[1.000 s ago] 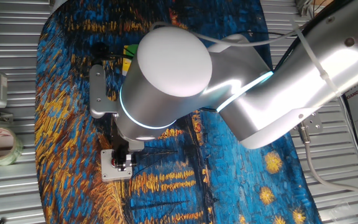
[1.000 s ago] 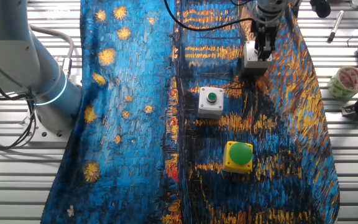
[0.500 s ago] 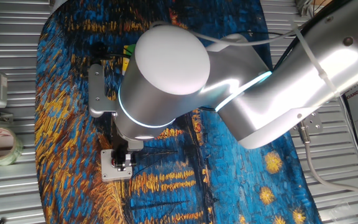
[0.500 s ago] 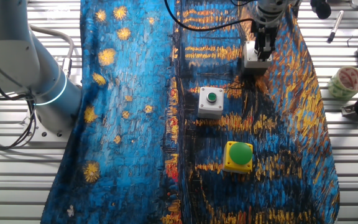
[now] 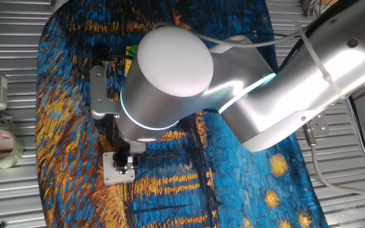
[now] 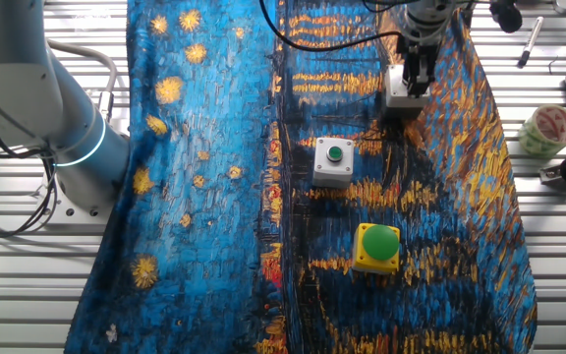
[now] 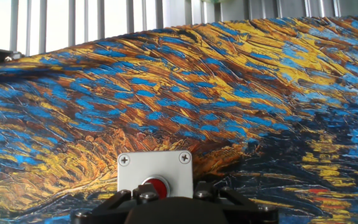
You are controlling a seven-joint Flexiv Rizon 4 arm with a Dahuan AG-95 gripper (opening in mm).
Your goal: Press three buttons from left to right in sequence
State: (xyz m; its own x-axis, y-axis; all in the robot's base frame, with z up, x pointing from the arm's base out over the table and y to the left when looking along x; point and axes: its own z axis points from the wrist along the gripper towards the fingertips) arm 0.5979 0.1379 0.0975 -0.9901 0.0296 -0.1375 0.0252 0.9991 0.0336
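The gripper [image 6: 413, 87] is held directly over the red-button box [image 7: 155, 172], the last of the three boxes on the painted cloth [image 6: 214, 197] that covers the counter [image 6: 28, 285]. From the other fixed view the fingers are seen reaching down onto the top of this box, but whether the red button [image 7: 156, 186] is actually touched cannot be made out. In the hand view the button is partly hidden behind the gripper's dark body at the bottom edge. The fingers are partly parted.

Relative to the red-button box, the small-green-button box [image 6: 333, 161] is set next in the row, and the yellow box with the green dome [image 6: 377, 246] lies beyond that, farthest from it.

Several risks are judged from here. The red button is small, so a slightly off-centre descent could land a fingertip on the grey-white housing and no press would be registered. The box rests loose on soft cloth, so a push that is not vertical could slide or tip it. Too hard a press could be resisted by the box and the arm strained.
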